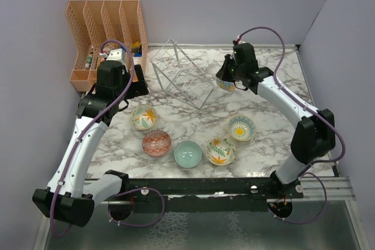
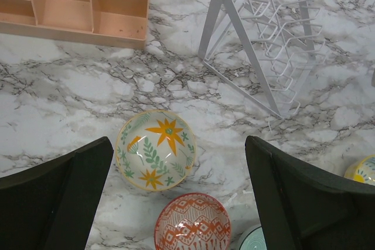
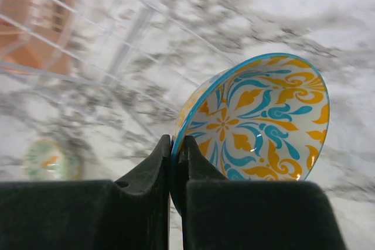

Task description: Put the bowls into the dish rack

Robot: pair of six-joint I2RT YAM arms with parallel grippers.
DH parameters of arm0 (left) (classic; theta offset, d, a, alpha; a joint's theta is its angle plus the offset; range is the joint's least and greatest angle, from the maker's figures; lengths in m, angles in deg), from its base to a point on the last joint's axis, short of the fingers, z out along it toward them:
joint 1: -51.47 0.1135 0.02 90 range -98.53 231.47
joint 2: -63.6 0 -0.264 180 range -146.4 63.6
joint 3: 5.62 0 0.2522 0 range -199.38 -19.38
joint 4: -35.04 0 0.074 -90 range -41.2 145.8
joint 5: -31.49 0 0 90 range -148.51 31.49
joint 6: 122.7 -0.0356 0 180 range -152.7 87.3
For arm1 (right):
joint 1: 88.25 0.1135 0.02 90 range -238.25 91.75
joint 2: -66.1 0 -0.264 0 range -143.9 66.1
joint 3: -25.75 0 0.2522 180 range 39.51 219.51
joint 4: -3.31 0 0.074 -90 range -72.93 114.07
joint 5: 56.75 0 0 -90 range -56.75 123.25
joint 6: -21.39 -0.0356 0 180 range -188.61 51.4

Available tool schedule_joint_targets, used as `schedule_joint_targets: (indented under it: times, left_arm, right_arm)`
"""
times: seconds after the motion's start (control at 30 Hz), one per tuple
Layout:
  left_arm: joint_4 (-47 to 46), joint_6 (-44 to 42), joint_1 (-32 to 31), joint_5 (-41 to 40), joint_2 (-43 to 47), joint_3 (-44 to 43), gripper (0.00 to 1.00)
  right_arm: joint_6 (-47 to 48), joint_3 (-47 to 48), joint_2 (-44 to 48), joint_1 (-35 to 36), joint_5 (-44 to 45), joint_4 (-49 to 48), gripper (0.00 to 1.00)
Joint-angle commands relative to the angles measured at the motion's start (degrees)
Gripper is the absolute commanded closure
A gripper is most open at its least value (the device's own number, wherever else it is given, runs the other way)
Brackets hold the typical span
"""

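Observation:
The white wire dish rack [image 1: 181, 77] stands at the back middle with no bowl in it; it also shows in the left wrist view [image 2: 263, 39]. My right gripper [image 1: 226, 81] is shut on the rim of the blue-patterned bowl [image 3: 263, 121] and holds it tilted in the air, right of the rack. On the table lie a cream leaf bowl [image 1: 144, 117], a red-patterned bowl [image 1: 156, 143], a teal bowl [image 1: 187, 154], a cream flower bowl [image 1: 221, 150] and a yellow-sun bowl [image 1: 241, 127]. My left gripper [image 2: 177, 144] is open and empty above the cream leaf bowl [image 2: 155, 149].
An orange slotted organizer [image 1: 108, 33] stands at the back left, close to the left arm. Grey walls close the left, back and right sides. The rack view from the right wrist is blurred.

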Motion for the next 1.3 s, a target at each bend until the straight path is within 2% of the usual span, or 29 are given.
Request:
schedule_joint_targets:
  times: [0.0,0.13,0.27,0.4,0.8,0.97,1.27]
  left_arm:
    - [0.71,-0.01,-0.66,-0.78,0.80,-0.47,0.01]
    - [0.65,-0.22,-1.02,-0.93,0.51,-0.60,0.01]
    - [0.88,-0.70,-1.38,-1.49,0.31,-0.66,0.01]
    - [1.36,-0.88,-1.76,-1.90,-0.19,-1.13,0.01]
    - [2.04,-0.92,-2.25,-1.81,-1.61,-1.75,0.01]
    - [2.15,-0.85,-2.43,-1.72,-2.53,-2.55,0.01]
    - [2.09,-1.11,-2.57,-1.72,-3.31,-3.03,0.01]
  right_arm:
    - [-13.28,-7.33,6.25,-0.36,-15.83,-21.31,0.99]
    - [-23.13,-15.86,8.78,-0.36,-19.30,-35.53,0.99]
    - [-32.38,-26.77,9.64,-0.38,-19.40,-56.03,0.99]
    - [-36.07,-31.48,7.40,-0.36,-19.01,-68.62,0.99]
    - [-48.76,-37.94,0.62,-0.37,-18.68,-90.87,0.99]
    - [-53.18,-37.29,-3.96,-0.36,-18.56,-100.50,0.99]
    - [-59.21,-35.98,-10.85,-0.28,-15.98,-107.09,0.99]
